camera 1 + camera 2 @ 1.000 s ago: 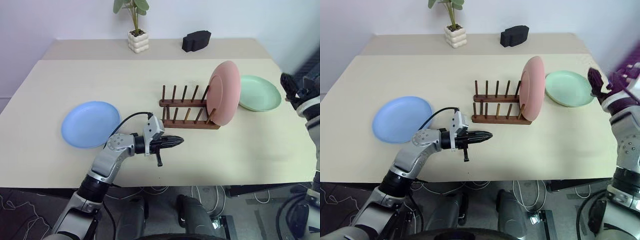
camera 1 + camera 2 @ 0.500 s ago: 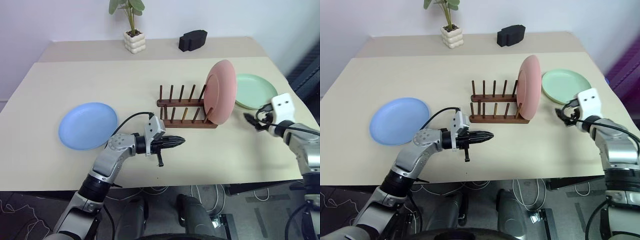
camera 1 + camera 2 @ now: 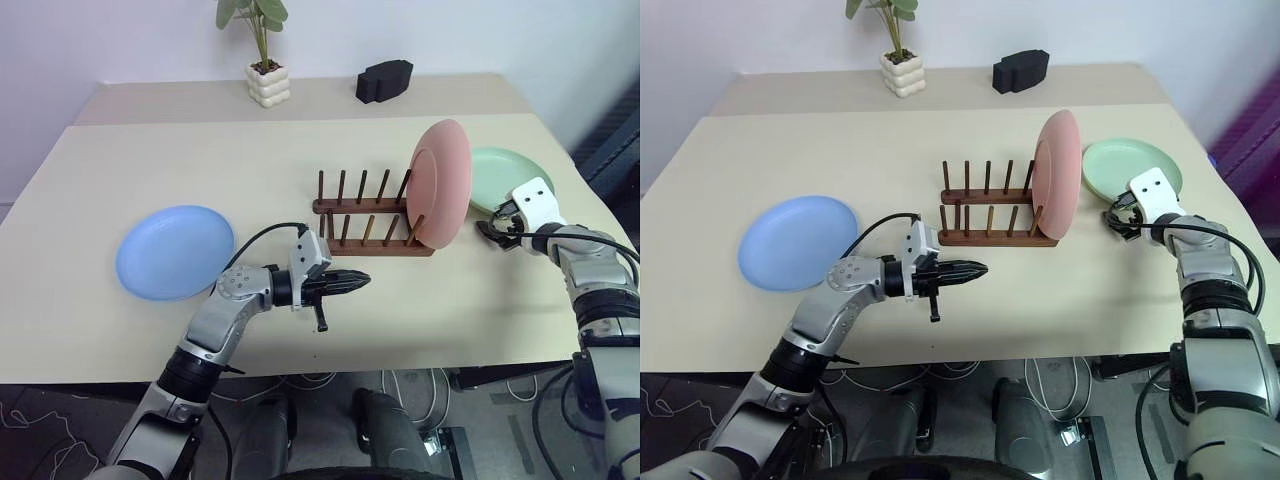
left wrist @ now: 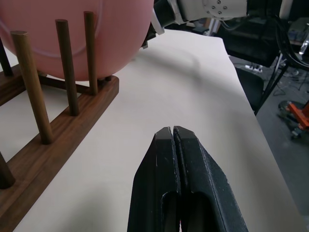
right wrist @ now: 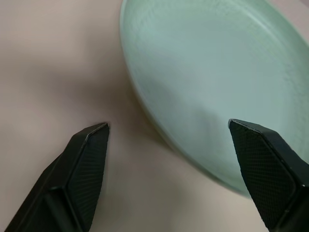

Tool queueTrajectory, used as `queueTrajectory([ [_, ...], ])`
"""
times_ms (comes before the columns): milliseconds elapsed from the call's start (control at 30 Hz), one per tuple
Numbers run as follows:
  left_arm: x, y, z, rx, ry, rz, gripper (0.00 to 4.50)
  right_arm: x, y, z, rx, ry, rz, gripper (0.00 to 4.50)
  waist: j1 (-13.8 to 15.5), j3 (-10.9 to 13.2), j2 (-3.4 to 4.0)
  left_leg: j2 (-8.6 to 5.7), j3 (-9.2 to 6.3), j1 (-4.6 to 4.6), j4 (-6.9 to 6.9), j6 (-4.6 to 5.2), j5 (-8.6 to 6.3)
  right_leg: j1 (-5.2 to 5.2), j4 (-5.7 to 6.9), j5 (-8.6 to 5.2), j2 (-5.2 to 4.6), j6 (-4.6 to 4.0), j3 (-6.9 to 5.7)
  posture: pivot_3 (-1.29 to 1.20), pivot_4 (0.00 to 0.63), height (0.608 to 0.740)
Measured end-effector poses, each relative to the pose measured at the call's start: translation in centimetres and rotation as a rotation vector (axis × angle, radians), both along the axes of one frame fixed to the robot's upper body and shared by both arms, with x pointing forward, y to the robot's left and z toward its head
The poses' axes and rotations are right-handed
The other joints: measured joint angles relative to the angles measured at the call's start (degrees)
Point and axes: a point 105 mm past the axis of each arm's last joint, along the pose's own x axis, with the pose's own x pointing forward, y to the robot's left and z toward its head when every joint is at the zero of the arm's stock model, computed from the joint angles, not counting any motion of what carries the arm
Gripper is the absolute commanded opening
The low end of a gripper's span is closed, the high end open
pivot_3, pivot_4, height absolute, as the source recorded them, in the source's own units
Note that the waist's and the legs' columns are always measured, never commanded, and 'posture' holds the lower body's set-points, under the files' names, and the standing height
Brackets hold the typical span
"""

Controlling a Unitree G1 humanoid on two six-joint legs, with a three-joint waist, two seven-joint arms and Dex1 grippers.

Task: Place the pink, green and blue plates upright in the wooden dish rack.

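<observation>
Right wrist view: the right claw [image 5: 169,179], spread wide, straddles the pale green round plate's [image 5: 203,82] rim; a shallow bite risks slipping.

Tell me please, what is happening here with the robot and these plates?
The robot is loading plates into the rack. The pink plate already stands upright at the rack's right end. The right gripper, open, is at the near rim of the green plate, which lies flat on the table. The blue plate lies flat on the left. The left gripper is shut and empty, near the rack.
</observation>
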Motion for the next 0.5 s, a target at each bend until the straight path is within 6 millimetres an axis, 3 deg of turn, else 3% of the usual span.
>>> queueTrajectory([
  [200, 0.07, 0.2, -0.02, 0.005, -0.003, 0.005, 0.0, 0.02, 0.19, -0.59, -0.018, 0.006, 0.018, 0.19, 0.1, 0.0, 0.0, -0.02, 0.0, 0.0, 0.0, 0.0, 0.0, 0.01, 0.0, 0.0, -0.01, 0.0, 0.02, 0.0, 0.15, 0.736],
  [300, 0.09, 0.18, 0.01, 0.004, -0.004, 0.006, 0.0, 0.19, 0.13, 0.18, -0.042, -0.037, 0.019, 0.04, 0.1, 0.0, -0.08, -0.02, -0.01, 0.03, 0.0, 0.0, 0.0, 0.04, 0.0, 0.0, -0.01, 0.0, 0.02, 0.0, 0.15, 0.736],
  [500, 0.09, 0.15, 0.05, 0.004, -0.005, 0.008, 0.0, -0.52, -0.12, -0.18, -0.098, -0.084, 0.01, 0.04, 0.2, 0.0, -0.07, -0.02, -0.01, 0.03, 0.0, 0.0, 0.0, 0.05, 0.01, 0.0, -0.02, 0.01, 0.03, 0.0, 0.15, 0.736],
])
